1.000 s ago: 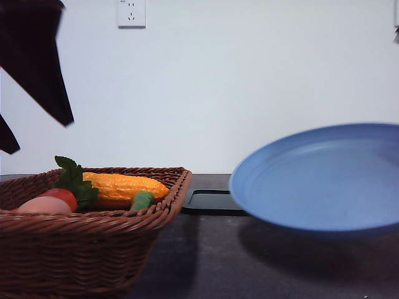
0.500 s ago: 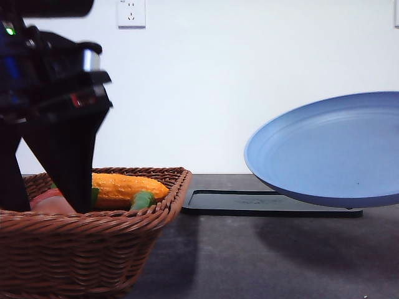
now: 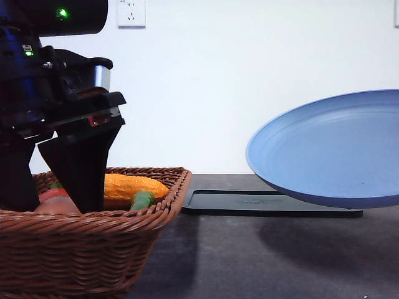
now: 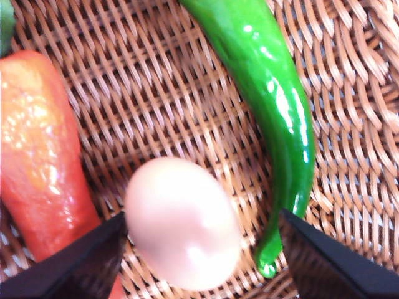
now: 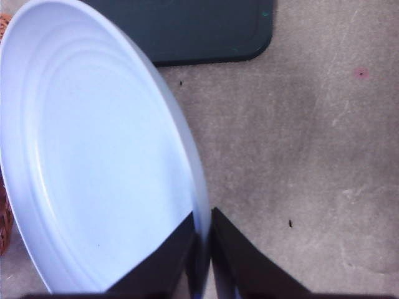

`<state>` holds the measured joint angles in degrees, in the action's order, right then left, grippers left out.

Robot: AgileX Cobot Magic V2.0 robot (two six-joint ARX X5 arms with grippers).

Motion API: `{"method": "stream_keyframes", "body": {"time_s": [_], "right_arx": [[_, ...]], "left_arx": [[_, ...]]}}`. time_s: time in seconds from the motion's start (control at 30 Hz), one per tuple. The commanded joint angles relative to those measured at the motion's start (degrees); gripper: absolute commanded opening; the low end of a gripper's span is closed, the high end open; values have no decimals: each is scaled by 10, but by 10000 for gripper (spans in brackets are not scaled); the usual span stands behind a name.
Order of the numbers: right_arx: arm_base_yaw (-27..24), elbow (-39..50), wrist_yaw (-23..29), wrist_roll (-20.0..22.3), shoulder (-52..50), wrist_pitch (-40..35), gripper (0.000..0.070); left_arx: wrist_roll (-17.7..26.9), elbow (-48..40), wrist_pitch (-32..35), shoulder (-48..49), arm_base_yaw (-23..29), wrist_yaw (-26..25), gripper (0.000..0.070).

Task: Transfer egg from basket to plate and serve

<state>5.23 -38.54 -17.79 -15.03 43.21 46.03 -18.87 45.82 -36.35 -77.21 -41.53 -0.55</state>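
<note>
Two grippers are at work. Our left gripper (image 4: 199, 249) reaches into the large brown woven wicker basket (image 3: 93, 249) at the left, fingers spread wide either side of the small pinkish-brown egg (image 4: 182, 223), not yet closed on it. The egg lies on the basket floor between a red-orange carrot (image 4: 37, 168) and a green pepper (image 4: 274, 118). Our right gripper (image 5: 202, 240) pinches the rim of the wide light blue plate (image 3: 330, 152), held tilted above the dark table (image 3: 262, 255), in front of a flat black tray (image 3: 249, 202).

One basket (image 3: 93, 249) is counted, one egg (image 4: 182, 223), one green pepper (image 4: 274, 118), one carrot (image 4: 37, 168), one yellow-orange vegetable (image 3: 128, 185), one plate (image 3: 330, 156), one black tray (image 3: 268, 202), two grippers, left (image 4: 199, 261) and right (image 5: 202, 261).
</note>
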Motion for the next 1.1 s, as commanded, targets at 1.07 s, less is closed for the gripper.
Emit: {"method": "stream_keyframes", "body": {"time_s": [1.07], "right_arx": [[3, -60, -83, -6, 28, -6, 0]], "left_arx": [[15, 199, -78, 66, -15, 0, 218]]}}
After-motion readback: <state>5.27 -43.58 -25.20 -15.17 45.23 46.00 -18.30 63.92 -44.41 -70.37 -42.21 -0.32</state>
